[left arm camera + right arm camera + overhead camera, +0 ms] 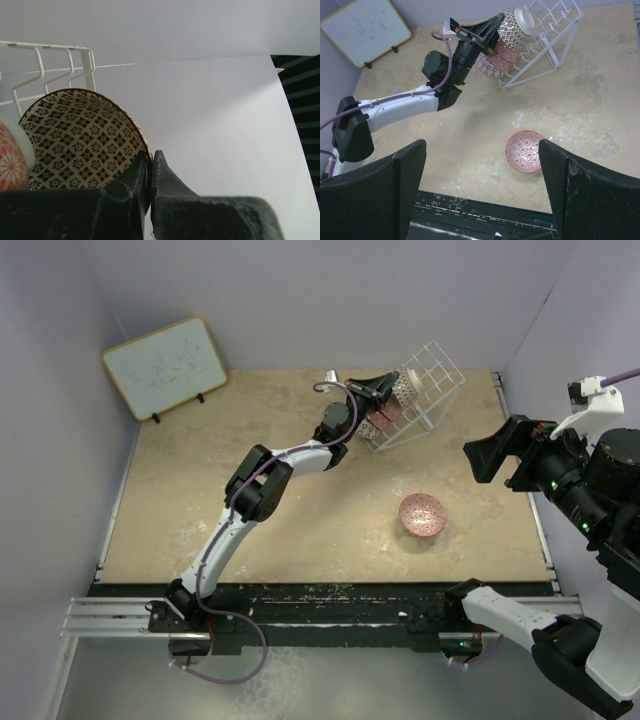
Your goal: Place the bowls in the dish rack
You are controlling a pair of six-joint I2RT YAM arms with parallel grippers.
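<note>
My left gripper (380, 390) (151, 157) is shut on the rim of the brownish lattice-pattern bowl (404, 388) (75, 140) (512, 30). It holds that bowl on edge at the upper part of the tilted white wire dish rack (441, 364) (40, 60) (555, 35). Two red-patterned bowls (494, 66) stand on edge lower in the rack, and one of them (10, 162) shows beside the held bowl. A pink bowl (422, 514) (525, 151) sits upright on the table. My right gripper (497, 455) (482, 145) hangs open and empty, high at the right, well above and apart from the pink bowl.
A wood-framed whiteboard (165, 365) (362, 27) leans at the back left. Grey walls close in the table on three sides. The black rail (330, 600) with the arm bases runs along the near edge.
</note>
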